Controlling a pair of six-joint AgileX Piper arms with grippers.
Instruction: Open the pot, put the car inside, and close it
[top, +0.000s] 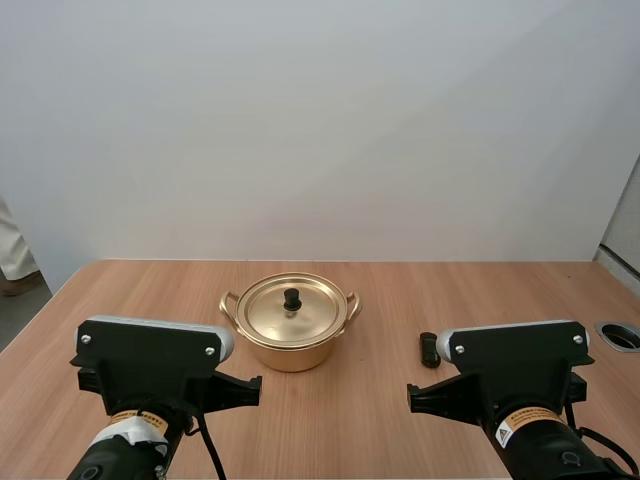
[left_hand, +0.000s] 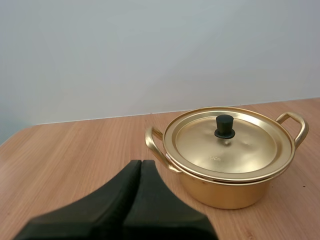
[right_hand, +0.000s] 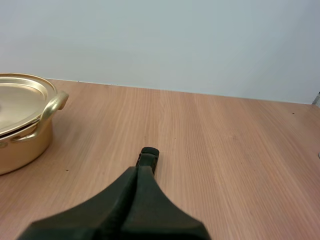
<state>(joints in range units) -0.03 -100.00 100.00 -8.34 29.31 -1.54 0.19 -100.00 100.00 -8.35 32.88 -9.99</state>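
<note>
Pot (top: 290, 355) sits mid-worktop (top: 500, 290), lid (top: 270, 315) on. Small dark object, probably the car (top: 429, 349), lies right of pot, just ahead of right jaws. Left jaws and right jaws both pressed together, empty. Step 1: spread left jaws, centre over knob (top: 292, 297), lift lid straight up.

This looks like a robotics lab or test bench, not a home kitchen. The left arm (top: 150, 365) and the right arm (top: 520, 365) sit side by side at the near edge of a bare wood-grain counter (top: 400, 290). A plain white wall (top: 320, 130) rises straight behind the counter's far edge. A round grey-rimmed port (top: 620, 335), of the kind found in office desks, is set into the counter's right end. A gold pot (top: 292, 325) with its lid on stands directly on the wood.
</note>
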